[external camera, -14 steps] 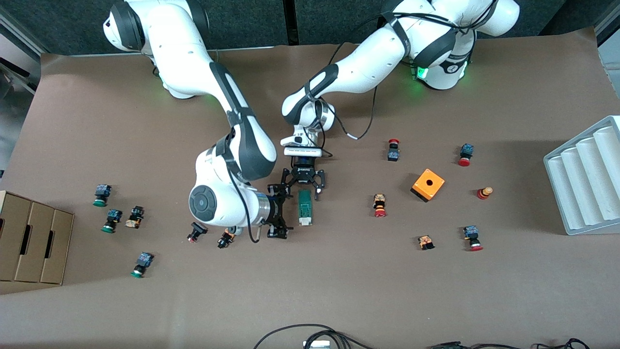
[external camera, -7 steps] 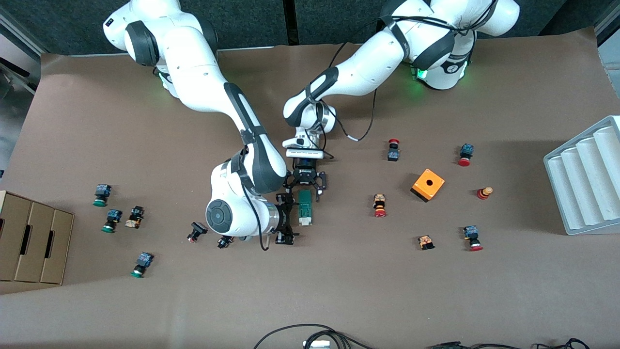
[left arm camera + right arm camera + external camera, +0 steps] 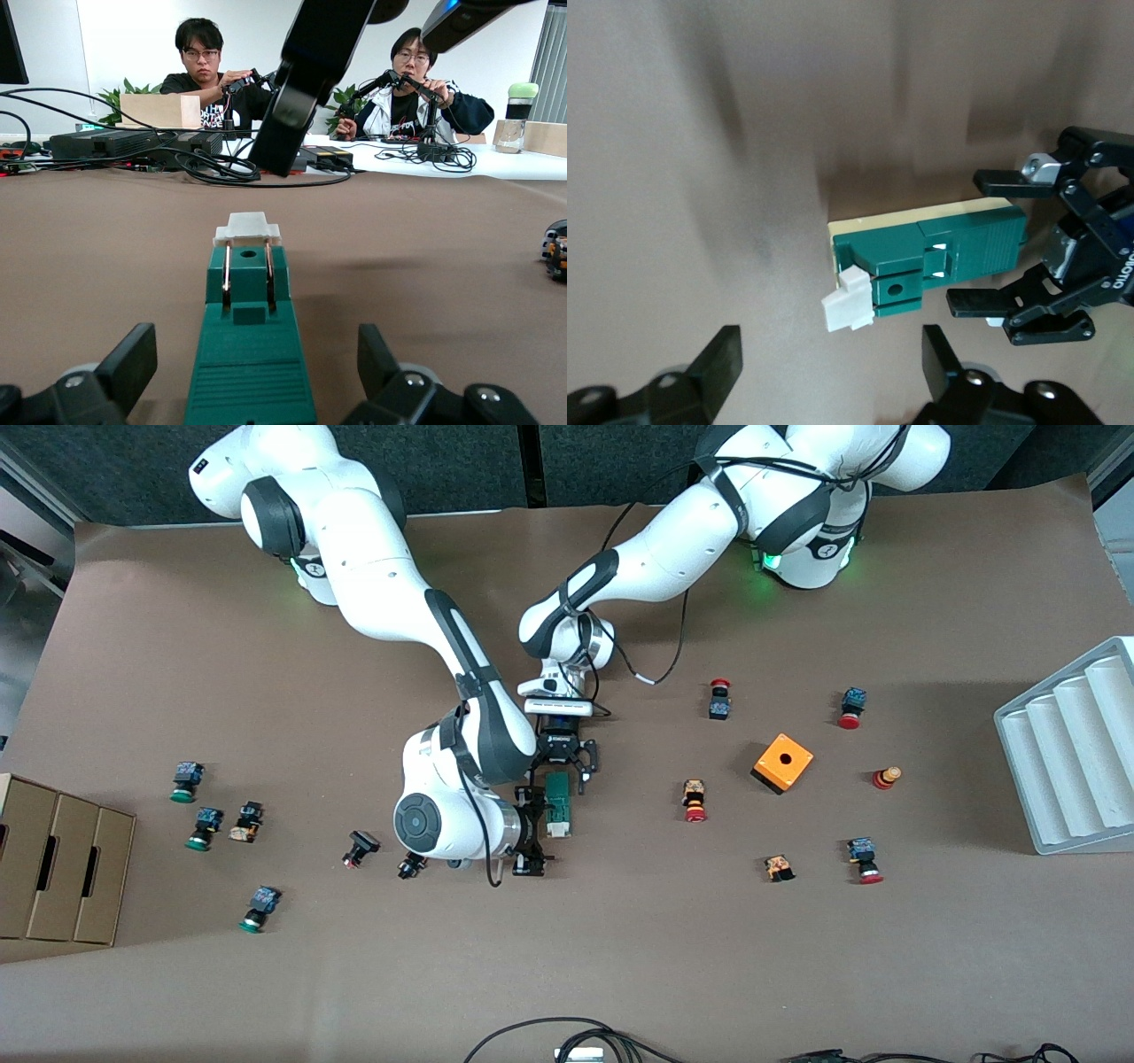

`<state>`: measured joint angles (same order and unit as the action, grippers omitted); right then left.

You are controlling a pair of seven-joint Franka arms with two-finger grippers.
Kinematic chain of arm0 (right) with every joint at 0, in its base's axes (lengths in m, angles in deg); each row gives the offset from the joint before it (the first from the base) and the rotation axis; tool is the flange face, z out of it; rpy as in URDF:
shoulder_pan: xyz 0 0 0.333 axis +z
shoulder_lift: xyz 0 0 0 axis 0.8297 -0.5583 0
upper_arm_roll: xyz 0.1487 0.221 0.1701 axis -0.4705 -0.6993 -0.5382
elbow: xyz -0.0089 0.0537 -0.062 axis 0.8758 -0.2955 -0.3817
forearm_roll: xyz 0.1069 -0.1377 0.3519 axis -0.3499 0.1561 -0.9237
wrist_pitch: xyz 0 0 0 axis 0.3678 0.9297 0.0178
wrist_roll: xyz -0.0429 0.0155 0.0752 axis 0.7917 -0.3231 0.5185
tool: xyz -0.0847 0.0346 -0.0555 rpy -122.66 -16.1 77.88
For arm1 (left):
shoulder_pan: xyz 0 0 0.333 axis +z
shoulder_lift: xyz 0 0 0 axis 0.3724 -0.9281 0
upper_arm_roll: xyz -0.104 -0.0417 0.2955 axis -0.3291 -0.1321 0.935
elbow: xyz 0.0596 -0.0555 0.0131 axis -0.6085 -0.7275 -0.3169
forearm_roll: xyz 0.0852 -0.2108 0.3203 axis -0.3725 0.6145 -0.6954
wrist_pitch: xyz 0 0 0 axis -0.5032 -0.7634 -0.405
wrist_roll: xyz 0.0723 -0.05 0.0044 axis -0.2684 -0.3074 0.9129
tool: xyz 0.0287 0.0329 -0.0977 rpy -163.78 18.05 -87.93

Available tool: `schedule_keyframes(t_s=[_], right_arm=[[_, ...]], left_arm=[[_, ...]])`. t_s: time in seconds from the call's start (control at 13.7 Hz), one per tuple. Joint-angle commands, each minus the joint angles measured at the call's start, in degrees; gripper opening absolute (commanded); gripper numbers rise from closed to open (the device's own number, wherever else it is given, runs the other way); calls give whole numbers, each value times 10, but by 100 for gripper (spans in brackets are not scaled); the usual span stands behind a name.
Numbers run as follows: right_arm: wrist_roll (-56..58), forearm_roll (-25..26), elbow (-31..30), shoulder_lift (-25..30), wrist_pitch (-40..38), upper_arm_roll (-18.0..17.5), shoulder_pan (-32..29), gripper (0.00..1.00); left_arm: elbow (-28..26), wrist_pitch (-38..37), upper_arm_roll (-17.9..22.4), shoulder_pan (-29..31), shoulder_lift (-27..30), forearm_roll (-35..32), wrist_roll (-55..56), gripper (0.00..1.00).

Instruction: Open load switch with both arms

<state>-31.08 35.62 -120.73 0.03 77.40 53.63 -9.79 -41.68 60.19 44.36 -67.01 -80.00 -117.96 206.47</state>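
The load switch (image 3: 557, 801) lies mid-table, a dark-green block with its white handle (image 3: 557, 830) at the end nearer the front camera. My left gripper (image 3: 559, 767) is open and low over the switch's other end. In the left wrist view its fingers (image 3: 131, 361) stand on either side of the green body (image 3: 249, 354) without touching. My right gripper (image 3: 537, 829) is open beside the handle end. In the right wrist view the white handle (image 3: 849, 305) sits just ahead of that open gripper (image 3: 833, 354), not between its fingers. The left gripper (image 3: 999, 241) shows there astride the switch (image 3: 948, 248).
An orange box with a hole (image 3: 783, 762) and several red pushbuttons (image 3: 695, 801) lie toward the left arm's end. Two pushbuttons (image 3: 359, 849) sit close by the right arm's wrist, green-capped ones (image 3: 205, 826) farther off. A cardboard box (image 3: 55, 868) and a white rack (image 3: 1072, 753) stand at the table's ends.
The right arm has swung toward the switch, bringing its gripper up beside the white handle, its jaws a little narrower. The left gripper has barely moved. The switch lies where it was.
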Motion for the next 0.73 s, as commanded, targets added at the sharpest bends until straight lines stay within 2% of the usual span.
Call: schedule_keyframes(t_s=[0.0, 0.29, 0.66], right_arm=[[-9, -20, 28, -23, 10, 2, -1, 82], [-9, -19, 28, -36, 29, 2, 10, 80], [-9, -19, 27, -35, 31, 4, 24, 59]], left_arm=[[6, -21, -3, -7, -7, 1, 10, 99], [5, -35, -6, -20, -7, 21, 10, 99], [1, -40, -5, -21, -11, 22, 11, 97]])
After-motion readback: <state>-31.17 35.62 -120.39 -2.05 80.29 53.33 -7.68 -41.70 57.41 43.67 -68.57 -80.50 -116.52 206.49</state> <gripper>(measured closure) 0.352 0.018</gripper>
